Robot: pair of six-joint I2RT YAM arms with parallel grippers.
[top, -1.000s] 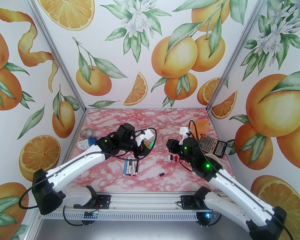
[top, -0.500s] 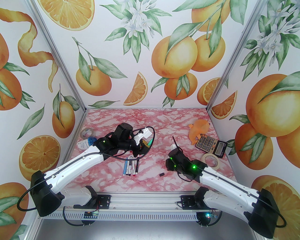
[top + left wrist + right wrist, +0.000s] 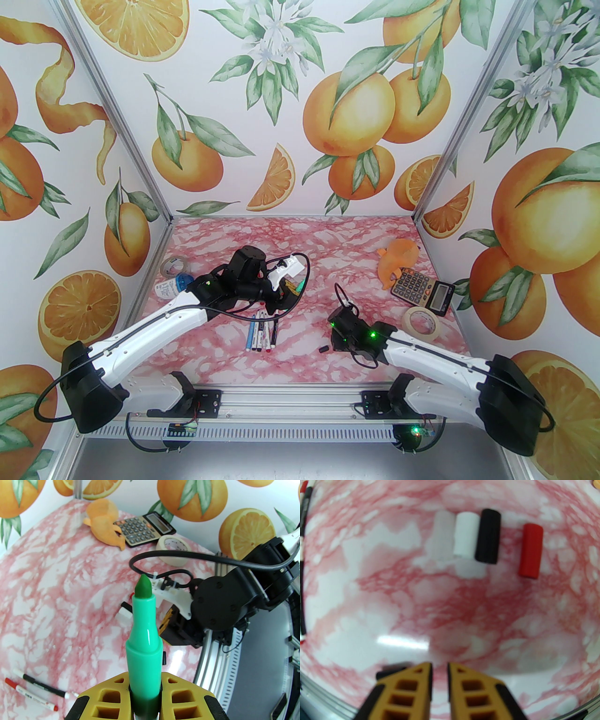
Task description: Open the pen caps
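Note:
My left gripper is shut on a green pen that stands uncapped, its tip bare; from above, this gripper hovers just past the row of pens lying on the table. My right gripper is low over the table, its fingers slightly open with nothing between them. Ahead of it lie a white cap, a black cap and a red cap, side by side. A lone black cap lies beside the right gripper.
A calculator, an orange soft toy and a tape roll sit at the right. Another tape roll and a small bottle lie at the left wall. The metal rail marks the near edge.
My right arm has drawn back toward the near edge and dropped low, from over the three caps to beside the lone black cap. The left arm has hardly moved.

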